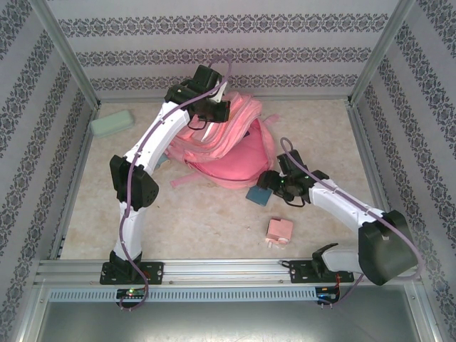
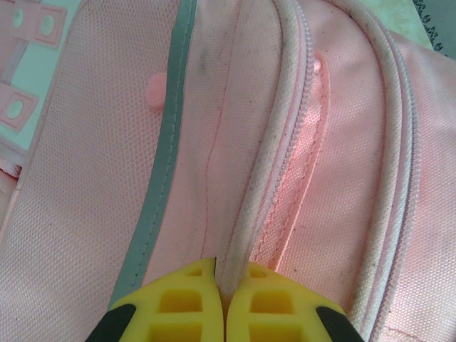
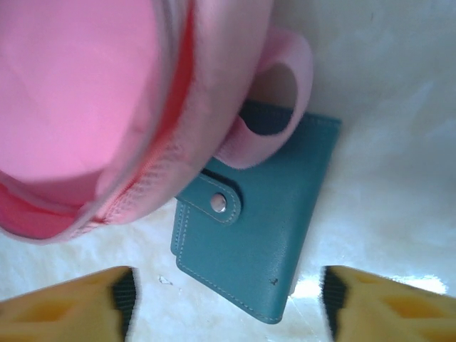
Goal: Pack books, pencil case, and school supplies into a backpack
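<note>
The pink backpack (image 1: 235, 146) lies at the back middle of the table. My left gripper (image 1: 214, 107) is above its top and shut on a pale zipper trim (image 2: 267, 171) of the backpack (image 2: 85, 185), pinched between the yellow fingertips (image 2: 224, 285). My right gripper (image 1: 269, 185) stands open just in front of the backpack. A teal-blue square pad (image 3: 263, 228) with a snap tab lies flat between its fingers (image 3: 64, 306), apart from both. A pink strap loop (image 3: 281, 107) overlaps the pad's far corner. The books are out of view.
The mint-green pencil case (image 1: 112, 124) rests at the far left by the wall. A small pink boxy block (image 1: 279, 231) sits near the front, left of my right arm. Patterned walls and metal rails enclose the table.
</note>
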`<state>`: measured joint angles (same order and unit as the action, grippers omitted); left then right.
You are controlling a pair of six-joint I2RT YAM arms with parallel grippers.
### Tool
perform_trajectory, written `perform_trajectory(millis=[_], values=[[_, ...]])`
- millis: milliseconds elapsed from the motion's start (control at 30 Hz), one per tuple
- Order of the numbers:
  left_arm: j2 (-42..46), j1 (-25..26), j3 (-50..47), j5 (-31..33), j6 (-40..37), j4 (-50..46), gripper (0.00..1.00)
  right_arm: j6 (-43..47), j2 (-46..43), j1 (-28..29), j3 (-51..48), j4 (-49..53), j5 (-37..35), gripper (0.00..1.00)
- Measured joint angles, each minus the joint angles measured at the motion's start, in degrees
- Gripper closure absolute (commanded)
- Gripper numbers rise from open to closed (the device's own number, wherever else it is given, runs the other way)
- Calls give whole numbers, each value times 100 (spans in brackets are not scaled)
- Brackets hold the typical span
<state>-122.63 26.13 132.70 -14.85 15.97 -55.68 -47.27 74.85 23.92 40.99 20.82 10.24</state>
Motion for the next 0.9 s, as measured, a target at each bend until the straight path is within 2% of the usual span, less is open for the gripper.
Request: perform_trajectory(millis=[267,433,500,600,733,900], values=[[33,0,-15,9,0,0,100,-400,282,70,-315,-339,52,39],[59,0,-26,28,0,2,100,-531,634,70,-404,-573,66,43],[68,0,-35,31,2,2,100,-546,785,70,-402,-651,74,49],[85,0,-59,28,20,4,100,-603,815,57,-400,-647,70,63],[87,0,-59,31,24,4,100,-678,929,59,-365,-831,133,89],[90,0,-59,50,22,4,100,-750,772,11,-374,-907,125,98]])
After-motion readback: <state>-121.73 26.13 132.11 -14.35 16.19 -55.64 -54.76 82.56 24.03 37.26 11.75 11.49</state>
